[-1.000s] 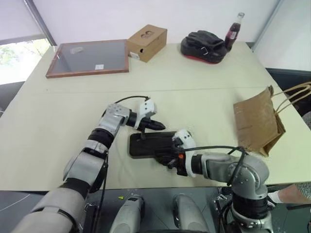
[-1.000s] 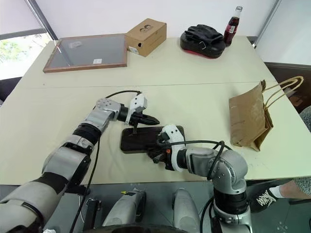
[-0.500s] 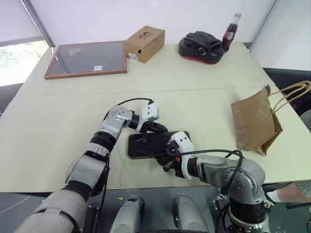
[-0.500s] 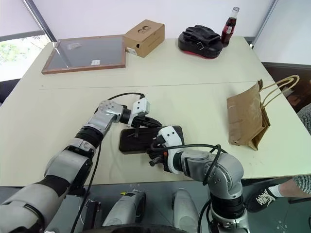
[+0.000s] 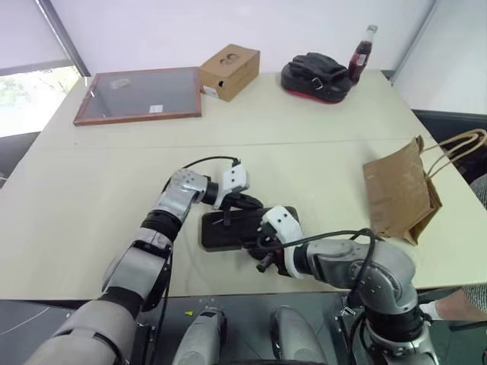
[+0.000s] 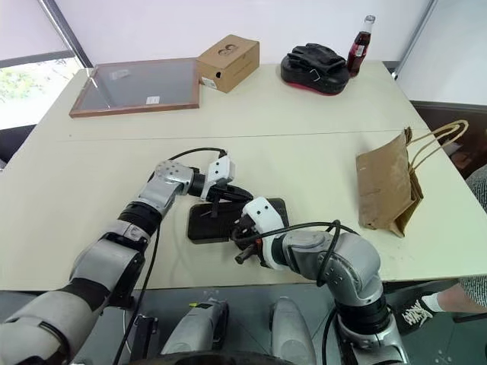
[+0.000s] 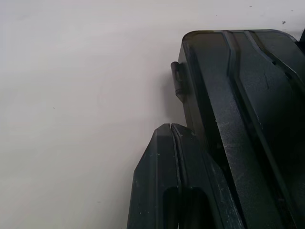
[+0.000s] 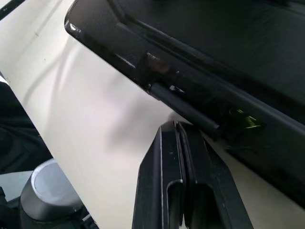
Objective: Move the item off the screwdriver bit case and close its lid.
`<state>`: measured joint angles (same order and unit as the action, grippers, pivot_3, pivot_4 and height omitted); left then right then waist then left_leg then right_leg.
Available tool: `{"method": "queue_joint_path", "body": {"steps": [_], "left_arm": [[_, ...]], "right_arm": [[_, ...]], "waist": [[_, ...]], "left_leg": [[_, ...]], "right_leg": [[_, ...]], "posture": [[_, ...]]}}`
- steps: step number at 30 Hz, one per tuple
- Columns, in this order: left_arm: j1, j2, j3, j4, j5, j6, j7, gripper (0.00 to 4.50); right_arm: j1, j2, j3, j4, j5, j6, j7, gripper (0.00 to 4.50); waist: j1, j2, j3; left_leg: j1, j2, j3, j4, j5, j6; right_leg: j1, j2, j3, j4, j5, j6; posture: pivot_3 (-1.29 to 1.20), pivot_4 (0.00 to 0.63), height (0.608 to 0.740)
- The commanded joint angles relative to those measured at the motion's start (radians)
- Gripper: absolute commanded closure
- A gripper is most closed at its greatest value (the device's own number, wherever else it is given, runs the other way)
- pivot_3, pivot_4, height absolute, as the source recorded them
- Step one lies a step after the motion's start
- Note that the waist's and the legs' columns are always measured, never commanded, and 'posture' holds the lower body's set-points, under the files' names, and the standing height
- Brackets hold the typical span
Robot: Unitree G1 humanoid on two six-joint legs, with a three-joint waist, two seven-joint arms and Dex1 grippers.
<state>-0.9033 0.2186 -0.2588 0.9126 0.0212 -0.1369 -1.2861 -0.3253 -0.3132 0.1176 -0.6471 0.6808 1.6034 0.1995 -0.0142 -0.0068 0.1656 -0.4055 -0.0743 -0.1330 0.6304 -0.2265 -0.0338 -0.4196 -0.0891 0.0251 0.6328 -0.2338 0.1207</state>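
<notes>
The screwdriver bit case (image 5: 228, 230) lies dark and flat near the table's front edge, and its lid (image 7: 248, 90) is down flat on it. My left gripper (image 5: 254, 203) is shut with nothing in it, its tips at the case's far edge beside a small tab (image 7: 177, 83). At the case's near right edge my right gripper (image 8: 174, 125) is shut and empty, close to the rim's thin rod (image 8: 183, 109). The item, a brown paper bag (image 5: 399, 190) with loop handles, lies well off to the right, apart from the case.
At the back stand a wood-framed grey board (image 5: 141, 93), a cardboard box (image 5: 228, 70), a black and red bundle (image 5: 319, 74) and a bottle (image 5: 363, 52). Bare table (image 5: 84, 190) stretches to the left of the case and between case and bag.
My right gripper has rolled about its own axis while staying at the case's near edge. The left gripper has barely shifted. The case and bag lie where they were.
</notes>
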Motion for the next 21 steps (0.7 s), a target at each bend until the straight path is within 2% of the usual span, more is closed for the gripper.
{"method": "queue_joint_path", "body": {"steps": [1,5,9,14,19,21], "left_arm": [[-0.012,0.014,0.016,0.060,0.019,-0.033,0.059,4.50],[-0.050,0.070,0.085,0.078,-0.013,-0.041,0.125,4.50],[-0.037,0.127,0.152,-0.023,-0.079,0.022,0.114,4.50],[0.132,0.230,0.243,-0.464,-0.243,0.359,0.093,4.50],[0.394,0.351,0.353,-0.962,-0.410,0.705,0.187,4.50],[0.473,0.378,0.406,-1.102,-0.481,0.805,0.234,4.50]], "right_arm": [[-0.034,-0.128,-0.077,-0.129,0.077,0.011,0.113,4.47],[-0.045,-0.292,-0.204,-0.188,0.178,-0.007,0.263,4.47],[-0.043,-0.452,-0.281,-0.205,0.222,-0.082,0.370,4.47],[-0.099,-0.532,-0.341,-0.106,0.194,-0.188,0.401,4.47],[-0.122,-0.560,-0.336,-0.060,0.182,-0.273,0.416,4.47],[-0.124,-0.565,-0.327,-0.052,0.182,-0.296,0.419,4.47]], "waist": [[0.003,0.000,0.000],[-0.007,-0.001,0.000],[-0.008,-0.002,0.002],[-0.007,-0.002,0.002],[-0.006,-0.002,0.003],[-0.002,-0.002,0.003]], "left_leg": [[0.000,0.000,0.000,0.000,0.000,0.000],[0.000,0.000,0.000,0.000,0.000,0.001],[-0.001,0.001,0.000,-0.001,-0.001,0.001],[-0.002,0.002,0.000,-0.001,-0.001,0.001],[-0.002,0.003,-0.002,-0.002,-0.001,0.001],[-0.002,0.003,-0.002,-0.002,-0.001,0.001]], "right_leg": [[0.001,0.000,0.000,0.000,0.000,0.001],[0.001,0.001,-0.001,-0.001,-0.001,0.002],[-0.002,0.002,-0.001,0.000,-0.001,0.002],[-0.002,0.000,0.000,0.000,-0.001,0.001],[-0.003,-0.001,0.001,0.000,-0.001,0.001],[-0.004,-0.001,0.001,-0.001,-0.001,0.001]], "posture": [[0.00,0.150,0.740],[0.00,0.150,0.740],[0.00,0.150,0.740],[0.00,0.150,0.740],[0.00,0.150,0.740],[0.00,0.150,0.740]]}}
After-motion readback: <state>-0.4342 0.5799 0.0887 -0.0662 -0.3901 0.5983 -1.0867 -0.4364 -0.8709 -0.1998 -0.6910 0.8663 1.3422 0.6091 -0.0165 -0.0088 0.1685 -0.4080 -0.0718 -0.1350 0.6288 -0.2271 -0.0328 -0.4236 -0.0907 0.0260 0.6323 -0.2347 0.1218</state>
